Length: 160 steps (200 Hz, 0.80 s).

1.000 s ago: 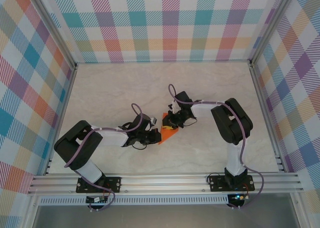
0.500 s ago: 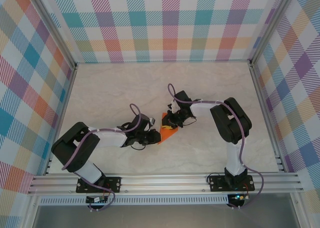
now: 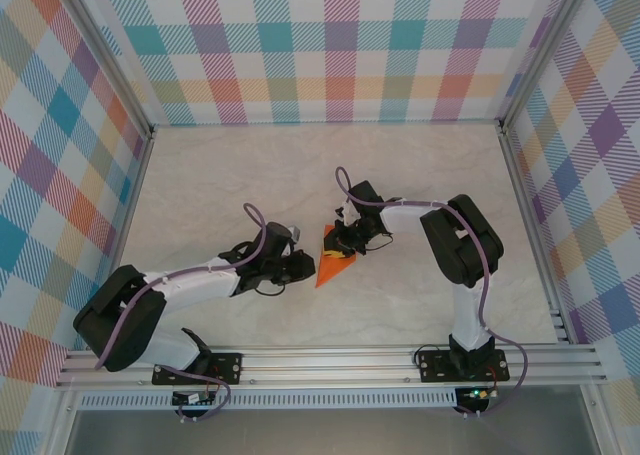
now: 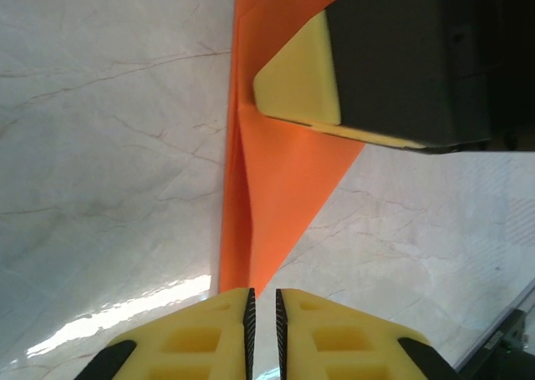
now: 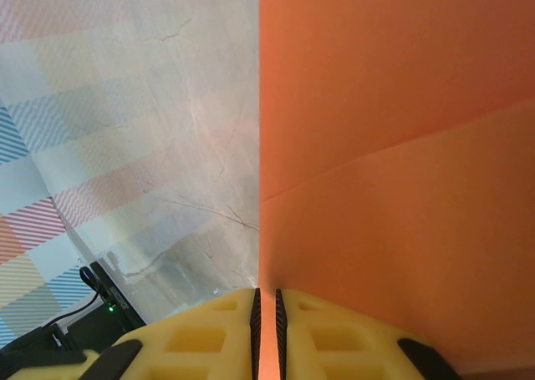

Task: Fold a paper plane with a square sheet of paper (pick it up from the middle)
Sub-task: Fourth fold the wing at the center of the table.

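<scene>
The square sheet of paper (image 3: 333, 262) is a bright-orange creased wedge at mid-table, its point toward the near left. My right gripper (image 3: 340, 245) rests slightly open on its far end; in the right wrist view the orange paper (image 5: 393, 146) runs down between the jaws of this gripper (image 5: 267, 301). My left gripper (image 3: 305, 266) sits just left of the wedge's tip. In the left wrist view its jaws stand a narrow slit apart with bare table between them, and the paper (image 4: 276, 188) ends right in front of this gripper (image 4: 263, 301). A right fingertip (image 4: 305, 75) presses the paper beyond.
The marble-look table (image 3: 230, 175) is walled by plaid panels at the back and both sides. An aluminium rail (image 3: 330, 360) with both arm bases runs along the near edge. Open tabletop lies behind and to the right of the paper.
My left gripper has let go of the paper's near-left edge and drawn back to the left and up. The right gripper has stayed in place.
</scene>
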Available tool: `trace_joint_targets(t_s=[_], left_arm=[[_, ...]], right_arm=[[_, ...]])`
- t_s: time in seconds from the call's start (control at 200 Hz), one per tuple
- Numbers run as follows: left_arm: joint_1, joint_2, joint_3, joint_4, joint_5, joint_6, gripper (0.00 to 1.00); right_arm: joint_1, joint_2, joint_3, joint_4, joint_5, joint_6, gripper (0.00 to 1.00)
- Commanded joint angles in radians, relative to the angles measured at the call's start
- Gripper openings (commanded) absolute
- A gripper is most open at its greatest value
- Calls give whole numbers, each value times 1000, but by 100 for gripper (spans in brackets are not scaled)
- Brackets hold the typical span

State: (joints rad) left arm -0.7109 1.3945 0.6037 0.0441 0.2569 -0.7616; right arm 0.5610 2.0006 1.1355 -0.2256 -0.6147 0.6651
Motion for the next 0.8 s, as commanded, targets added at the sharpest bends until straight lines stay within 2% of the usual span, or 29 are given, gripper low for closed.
trace_joint_targets(t_s=[0.0, 0.295, 0.635, 0.795], left_arm=[[10, 43, 53, 29, 59, -13, 14], [10, 200, 103, 147, 183, -28, 13], [10, 276, 61, 98, 134, -27, 11], [10, 273, 42, 7, 137, 3, 11]], right_arm=[[1, 47, -2, -23, 67, -31, 16], [0, 50, -4, -22, 70, -27, 16], [0, 53, -5, -27, 73, -31, 16], [1, 55, -4, -33, 80, -32, 16]])
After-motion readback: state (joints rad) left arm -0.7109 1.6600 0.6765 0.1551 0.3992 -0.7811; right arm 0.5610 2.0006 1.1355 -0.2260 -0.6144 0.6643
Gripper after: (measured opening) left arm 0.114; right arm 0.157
